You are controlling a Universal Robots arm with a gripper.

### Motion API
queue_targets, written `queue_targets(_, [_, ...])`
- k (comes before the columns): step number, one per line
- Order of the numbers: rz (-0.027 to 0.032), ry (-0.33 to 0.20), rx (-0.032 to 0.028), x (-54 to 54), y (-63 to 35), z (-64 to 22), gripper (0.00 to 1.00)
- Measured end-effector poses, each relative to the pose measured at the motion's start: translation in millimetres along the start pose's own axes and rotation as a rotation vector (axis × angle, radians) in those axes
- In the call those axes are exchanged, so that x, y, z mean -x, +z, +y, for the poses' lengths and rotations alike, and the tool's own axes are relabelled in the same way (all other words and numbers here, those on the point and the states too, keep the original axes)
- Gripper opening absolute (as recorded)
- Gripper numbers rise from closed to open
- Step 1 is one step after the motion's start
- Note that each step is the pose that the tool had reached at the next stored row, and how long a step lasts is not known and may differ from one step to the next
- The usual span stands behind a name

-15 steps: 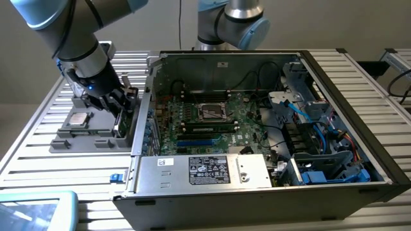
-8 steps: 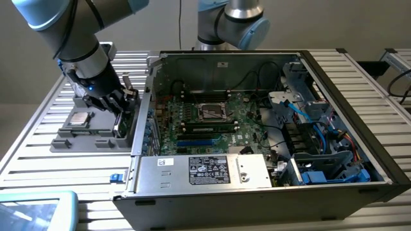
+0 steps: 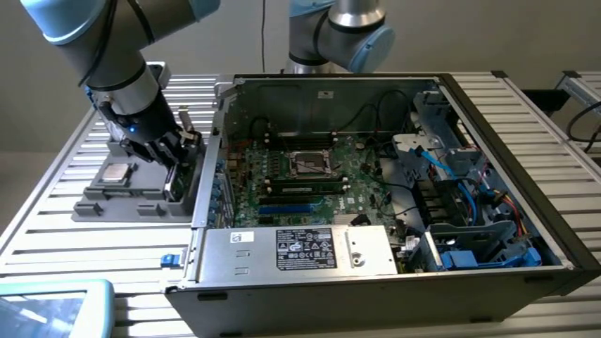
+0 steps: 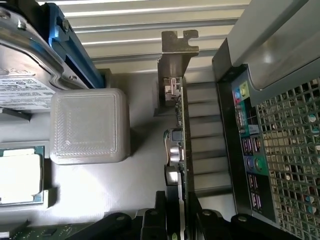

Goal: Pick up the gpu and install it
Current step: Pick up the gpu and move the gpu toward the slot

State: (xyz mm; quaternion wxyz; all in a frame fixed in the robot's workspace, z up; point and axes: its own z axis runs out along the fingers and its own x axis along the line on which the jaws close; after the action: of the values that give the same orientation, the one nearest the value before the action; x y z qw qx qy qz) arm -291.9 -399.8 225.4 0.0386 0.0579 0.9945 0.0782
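No word, brand or number can be read anywhere, except DELL on the motherboard. In the lower middle of the exterior view, the power supply (image 3: 368,255) carries 1 black label (image 3: 305,249) with white print and small certification-style marks, all too fine to make out. A small white sticker (image 3: 242,237) sits just beside that label, its mark illegible. In the wrist view, the drive (image 4: 30,60) bears a white label (image 4: 20,91) with rows of tiny print and a barcode-like strip, unreadable. The processor (image 4: 17,177) lid has faint engraving, illegible. The gpu (image 4: 176,150), seen edge-on, shows no readable marking.
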Motion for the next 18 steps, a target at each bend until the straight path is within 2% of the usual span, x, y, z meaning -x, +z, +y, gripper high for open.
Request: queue_targets(18, [0.0009,0.000,-0.0010,5.6,-81.0,13.0,0.28])
